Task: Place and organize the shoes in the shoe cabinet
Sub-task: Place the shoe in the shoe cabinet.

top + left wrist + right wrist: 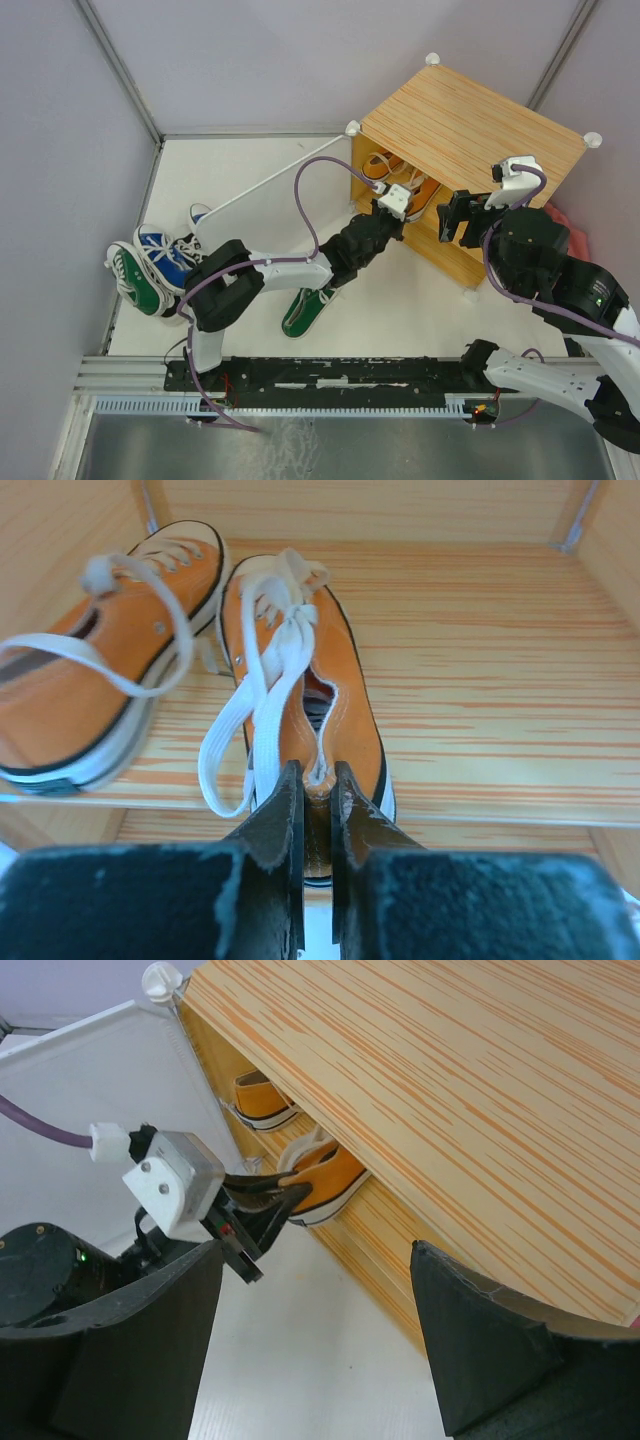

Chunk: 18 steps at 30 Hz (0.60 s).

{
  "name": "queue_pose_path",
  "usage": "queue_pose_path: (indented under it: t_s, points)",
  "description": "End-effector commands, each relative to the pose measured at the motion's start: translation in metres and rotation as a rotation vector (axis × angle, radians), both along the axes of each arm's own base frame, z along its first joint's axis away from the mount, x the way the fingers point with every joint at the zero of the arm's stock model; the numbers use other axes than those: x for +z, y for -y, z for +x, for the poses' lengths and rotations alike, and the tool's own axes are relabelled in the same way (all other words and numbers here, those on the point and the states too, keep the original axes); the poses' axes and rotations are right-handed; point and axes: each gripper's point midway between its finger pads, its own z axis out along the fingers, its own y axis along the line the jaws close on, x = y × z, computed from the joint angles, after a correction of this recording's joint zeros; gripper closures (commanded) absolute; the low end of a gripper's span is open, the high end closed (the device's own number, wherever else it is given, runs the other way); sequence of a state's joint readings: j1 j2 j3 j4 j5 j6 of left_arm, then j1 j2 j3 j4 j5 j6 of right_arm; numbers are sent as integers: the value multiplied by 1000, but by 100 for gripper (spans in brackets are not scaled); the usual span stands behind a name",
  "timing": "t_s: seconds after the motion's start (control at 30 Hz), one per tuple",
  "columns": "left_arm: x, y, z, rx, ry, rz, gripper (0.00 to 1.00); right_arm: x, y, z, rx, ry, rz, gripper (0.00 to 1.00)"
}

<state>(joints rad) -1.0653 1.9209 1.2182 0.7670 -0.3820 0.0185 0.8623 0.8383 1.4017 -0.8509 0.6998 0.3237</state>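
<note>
Two orange shoes lie on the inner shelf (480, 710) of the shoe cabinet (470, 120). My left gripper (316, 775) is shut on the heel edge of the right-hand orange shoe (320, 680), whose heel hangs over the shelf's front edge. The other orange shoe (90, 690) stands on its sole to the left of it. In the right wrist view the left gripper (275, 1200) pinches that shoe (330, 1182) at the cabinet opening. My right gripper (310, 1340) hovers open and holds nothing, just in front of the cabinet (450, 1110). A green shoe (305, 310) lies under the left arm.
A green shoe (135, 280), blue shoes (165, 255) and a dark shoe (195, 245) are piled at the floor's left edge. The pale door panel (270, 185) stands open to the cabinet's left. Something pink (562, 218) shows beside the cabinet on the right.
</note>
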Motion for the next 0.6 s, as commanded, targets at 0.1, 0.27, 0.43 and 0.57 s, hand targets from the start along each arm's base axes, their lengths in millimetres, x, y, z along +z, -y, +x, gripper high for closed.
queue_pose_path:
  t_s: [0.1, 0.27, 0.43, 0.57]
  points:
    - [87, -63, 49, 132, 206, -176, 97, 9, 12, 0, -46, 40, 10, 17]
    - [105, -53, 56, 31, 298, -125, 97, 11, 16, 0, -61, 52, 12, 17]
    - [112, -43, 51, -54, 369, -70, 97, 11, 19, 1, -79, 59, 4, 17]
    - [120, -44, 39, -89, 391, -96, 97, 9, 18, 2, -80, 59, -2, 16]
